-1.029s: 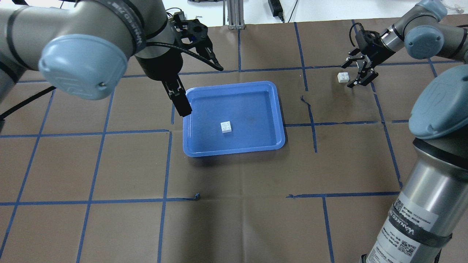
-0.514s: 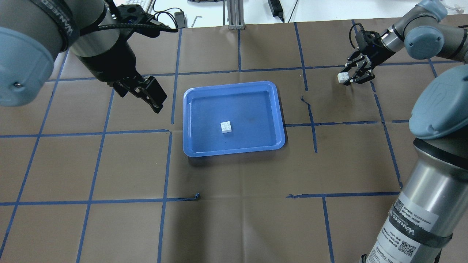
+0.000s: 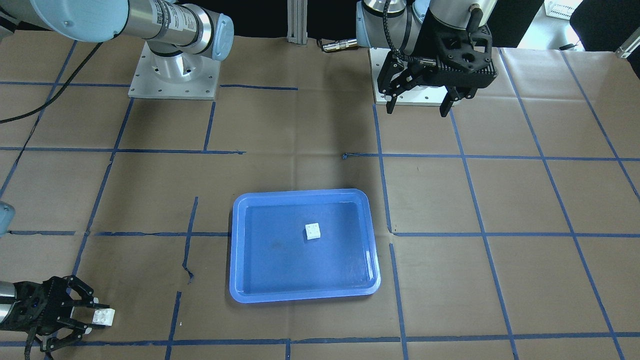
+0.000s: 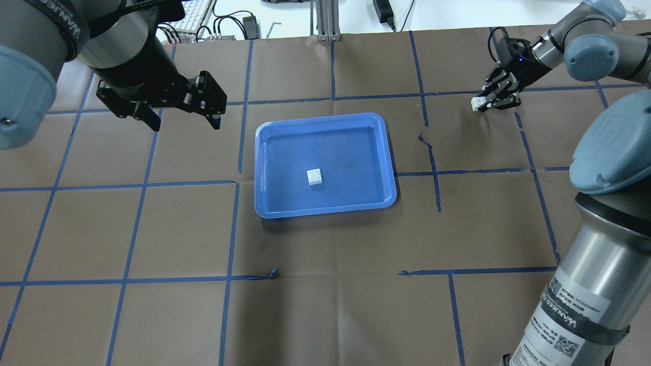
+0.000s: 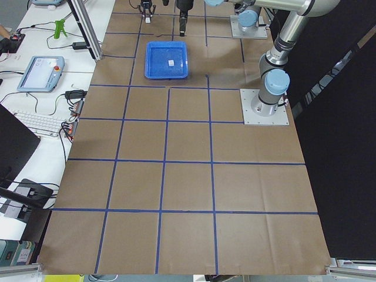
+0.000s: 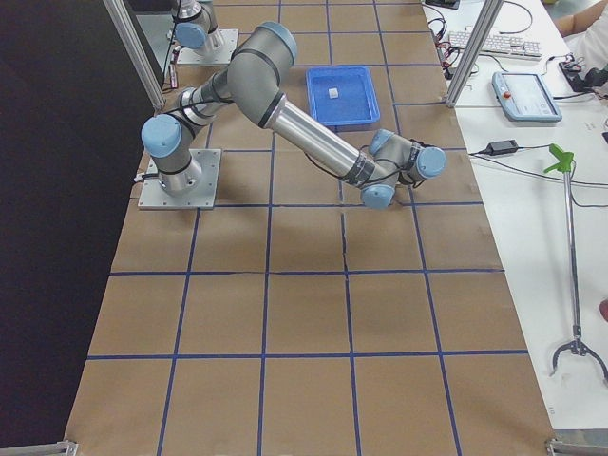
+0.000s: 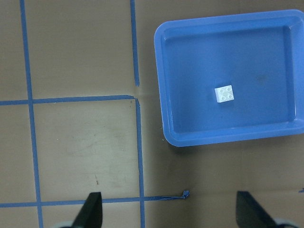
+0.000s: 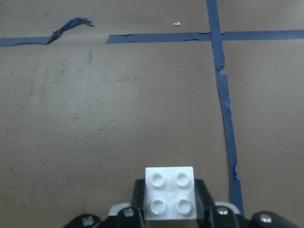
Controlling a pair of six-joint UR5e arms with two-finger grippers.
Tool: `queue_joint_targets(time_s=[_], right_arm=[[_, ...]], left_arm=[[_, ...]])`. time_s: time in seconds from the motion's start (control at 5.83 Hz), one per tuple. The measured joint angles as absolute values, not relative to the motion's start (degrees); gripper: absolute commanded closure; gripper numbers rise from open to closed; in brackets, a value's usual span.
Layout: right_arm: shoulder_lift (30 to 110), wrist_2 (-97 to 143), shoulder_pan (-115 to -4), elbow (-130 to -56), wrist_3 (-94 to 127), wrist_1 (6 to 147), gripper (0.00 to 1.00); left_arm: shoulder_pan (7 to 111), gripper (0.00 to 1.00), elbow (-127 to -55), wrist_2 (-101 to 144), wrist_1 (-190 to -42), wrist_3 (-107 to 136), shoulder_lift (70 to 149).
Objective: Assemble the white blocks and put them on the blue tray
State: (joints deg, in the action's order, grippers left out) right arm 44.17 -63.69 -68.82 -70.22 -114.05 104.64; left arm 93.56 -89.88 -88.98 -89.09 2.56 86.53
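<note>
One white block (image 4: 315, 176) lies studs up near the middle of the blue tray (image 4: 351, 147); it also shows in the front view (image 3: 313, 231) and the left wrist view (image 7: 225, 93). My right gripper (image 4: 484, 103) is shut on the other white block (image 4: 477, 103) at the far right of the table, well right of the tray; the right wrist view shows that block (image 8: 170, 192) between the fingers, studs up. My left gripper (image 4: 184, 123) is open and empty, pointing down, high above the table to the left of the tray (image 7: 237, 61).
Brown paper with a grid of blue tape covers the table. A torn tape strip (image 4: 426, 142) lies between tray and right gripper. An aluminium post (image 4: 325, 20), cables and a keyboard (image 4: 196, 12) sit at the far edge.
My left gripper moved from the tray's left rim out to the left and twisted about its upright axis. My right gripper closed on the white block beside it.
</note>
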Motion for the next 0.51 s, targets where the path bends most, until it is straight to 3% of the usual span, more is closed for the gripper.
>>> queue_joint_targets(time_s=[0.51], right_arm=[[52.31,-62.97,-70.81,-72.04,-114.0,103.08,0.83]], left_arm=[[93.27,0.01,-89.91,-88.95,-88.76,3.05,86.46]])
